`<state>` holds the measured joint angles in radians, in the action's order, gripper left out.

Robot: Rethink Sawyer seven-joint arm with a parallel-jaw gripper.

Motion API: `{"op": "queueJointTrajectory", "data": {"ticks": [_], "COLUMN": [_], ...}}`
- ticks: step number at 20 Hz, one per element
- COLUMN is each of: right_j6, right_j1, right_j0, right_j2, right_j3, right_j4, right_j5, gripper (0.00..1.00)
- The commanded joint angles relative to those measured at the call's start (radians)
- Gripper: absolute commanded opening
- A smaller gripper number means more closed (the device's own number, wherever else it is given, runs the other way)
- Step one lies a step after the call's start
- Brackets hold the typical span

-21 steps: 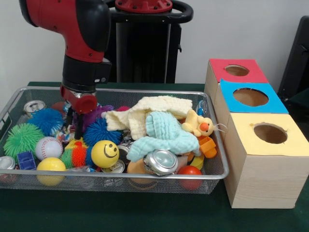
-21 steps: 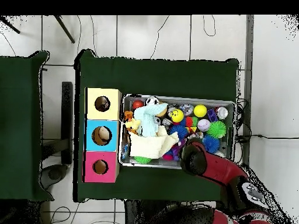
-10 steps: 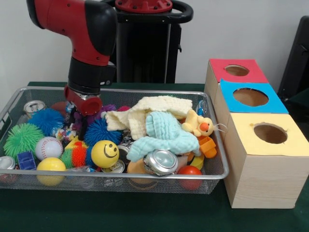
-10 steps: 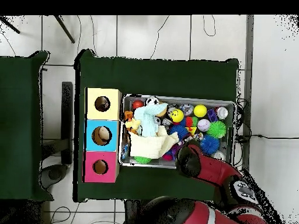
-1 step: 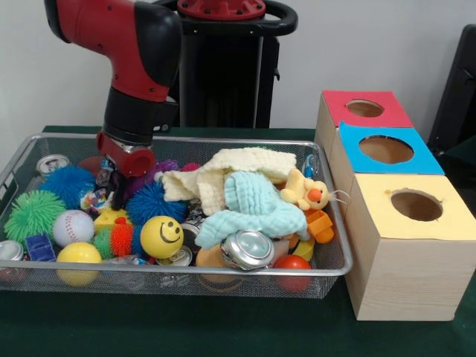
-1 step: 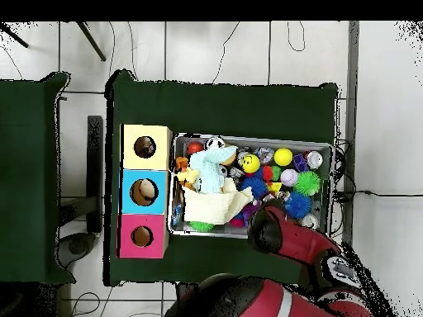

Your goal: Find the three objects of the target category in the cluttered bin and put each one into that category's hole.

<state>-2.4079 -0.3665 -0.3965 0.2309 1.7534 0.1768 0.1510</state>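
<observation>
Arm shifted slightly, lowered – gripper [image 5: 114, 195] among toys in wire bin [image 5: 223, 271] – finger state unclear

Pale wall [image 5: 372, 44], tiled floor [image 6: 215, 49], perhaps a dark chair [image 5: 457, 97].

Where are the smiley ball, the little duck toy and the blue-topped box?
smiley ball [image 5: 161, 236], front view, on its yellow face
duck toy [image 5: 304, 190], front view, on its body
blue-topped box [image 5: 419, 159], front view, on the blue top beside the hole
</observation>
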Motion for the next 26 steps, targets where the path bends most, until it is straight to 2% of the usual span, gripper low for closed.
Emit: {"op": "queueJointTrajectory", "data": {"ticks": [1, 4, 11, 13, 18, 26], "right_j6": [-0.081, -0.093, -0.088, -0.084, -0.076, -0.108], "right_j1": [0.109, 0.094, 0.062, 0.037, -0.080, -0.124], "right_j0": [-0.005, 0.014, 0.014, 0.017, 0.048, 0.089], "right_j2": [0.022, 0.028, 0.009, 0.004, -0.010, -0.046], "right_j3": [0.003, 0.014, 0.025, 0.032, 0.072, 0.065], "right_j4": [-0.022, -0.042, -0.039, -0.038, -0.047, -0.076], "right_j5": [-0.052, -0.083, -0.105, -0.125, -0.219, -0.271], "gripper": [0.00, 0.00, 0.00, 0.00, 0.00, 0.00]}}
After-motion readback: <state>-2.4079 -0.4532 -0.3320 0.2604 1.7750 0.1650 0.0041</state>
